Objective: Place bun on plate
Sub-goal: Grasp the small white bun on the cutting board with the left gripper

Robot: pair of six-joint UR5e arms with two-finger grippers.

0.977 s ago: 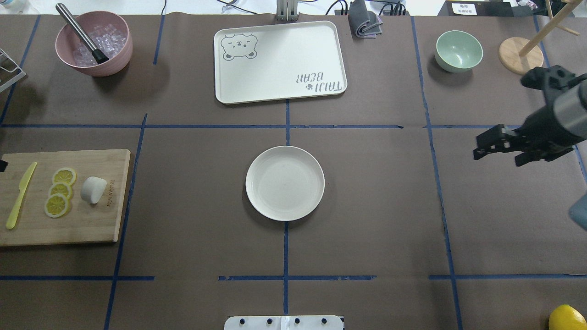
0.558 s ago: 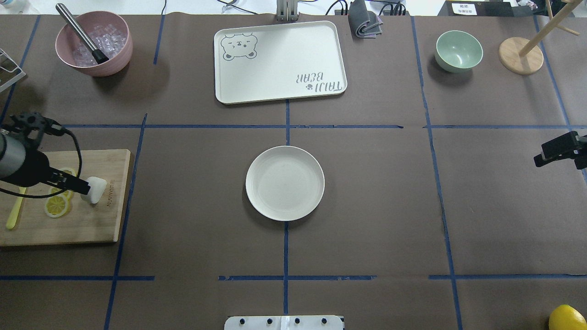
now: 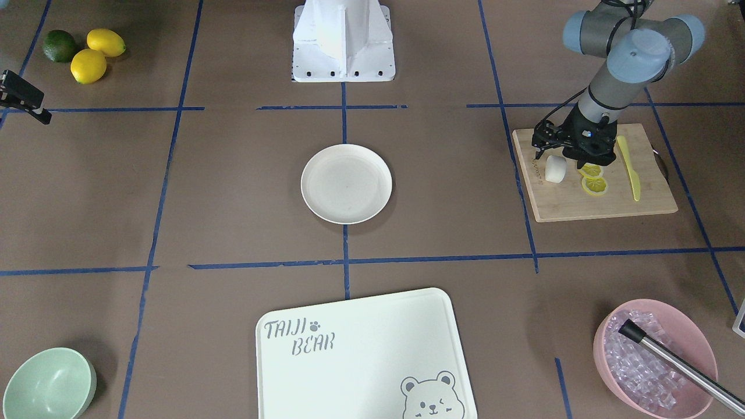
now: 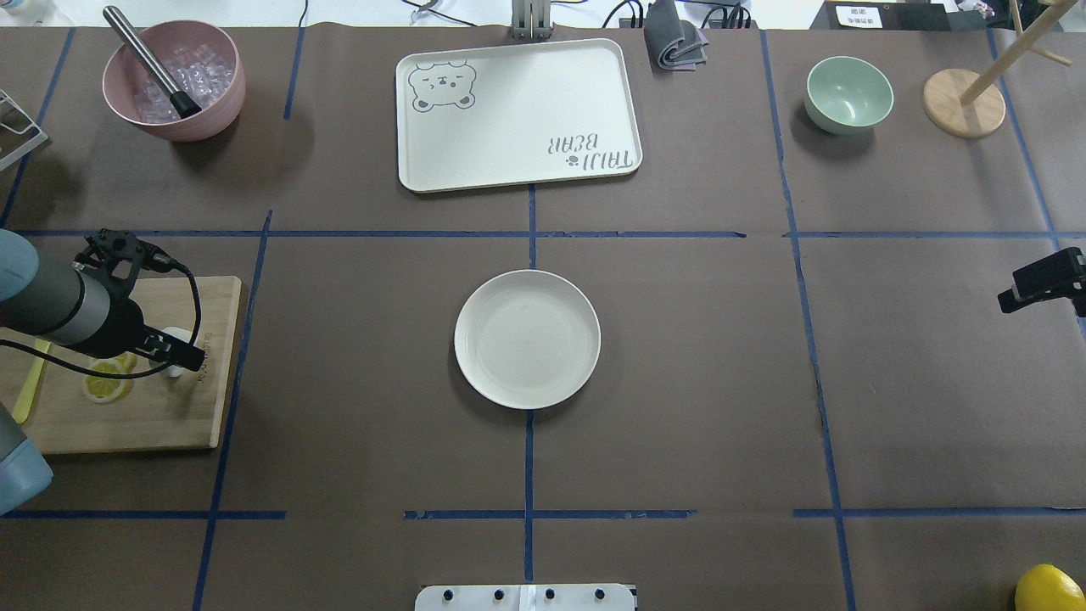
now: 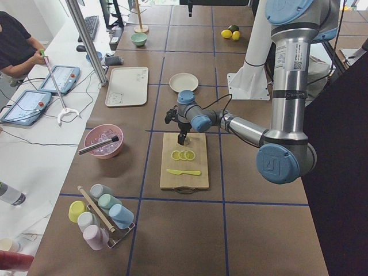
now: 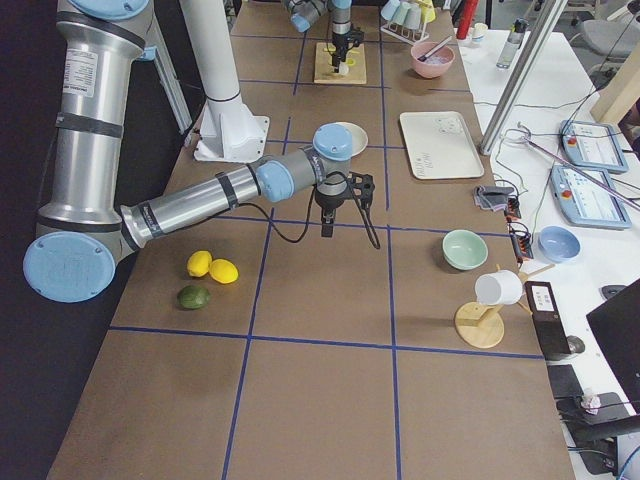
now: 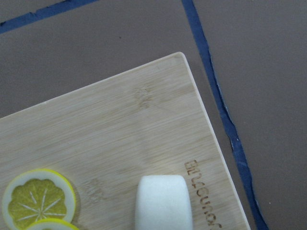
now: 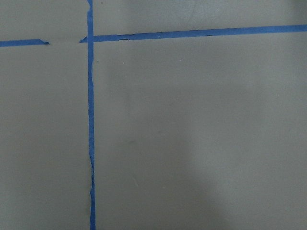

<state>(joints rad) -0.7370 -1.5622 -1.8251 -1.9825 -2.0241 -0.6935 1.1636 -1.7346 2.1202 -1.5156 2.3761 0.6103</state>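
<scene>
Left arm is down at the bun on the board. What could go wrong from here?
1. The lemon slices lie right beside the bun, so a finger of the left gripper may catch or drag one.
2. The bun is smooth and rounded, and an off-centre pinch could roll it or squeeze it out.
3. It sits near the cutting board edge, and a nudge might push it onto the table, short of the plate.
</scene>
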